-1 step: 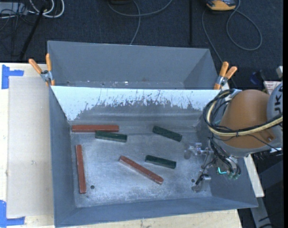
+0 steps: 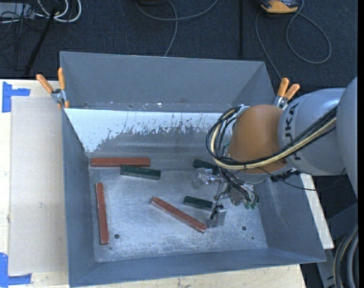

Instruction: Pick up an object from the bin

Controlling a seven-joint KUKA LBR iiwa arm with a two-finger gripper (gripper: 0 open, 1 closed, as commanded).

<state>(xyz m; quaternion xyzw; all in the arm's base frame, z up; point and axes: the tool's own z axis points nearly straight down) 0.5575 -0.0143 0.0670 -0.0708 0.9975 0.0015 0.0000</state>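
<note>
Whether the jaws are open or closed cannot be told. The gripper [image 2: 217, 213] sits low at the right end of a slanted reddish-brown bar [image 2: 177, 214], toward 4 o'clock in the bin [image 2: 170, 89], with a short dark green block [image 2: 197, 202] at its 10 o'clock. This looks like the grasping step, and the next move calls for closing squarely across the bar's narrow width, clear of the block, before lifting.

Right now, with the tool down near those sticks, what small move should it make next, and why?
Probably a slight nudge toward the slanted reddish-brown bar, centring its end under the tool. The tool sits right at that bar's lower right end, and a short dark green block lies close by, so a careless grab might catch both.
</note>
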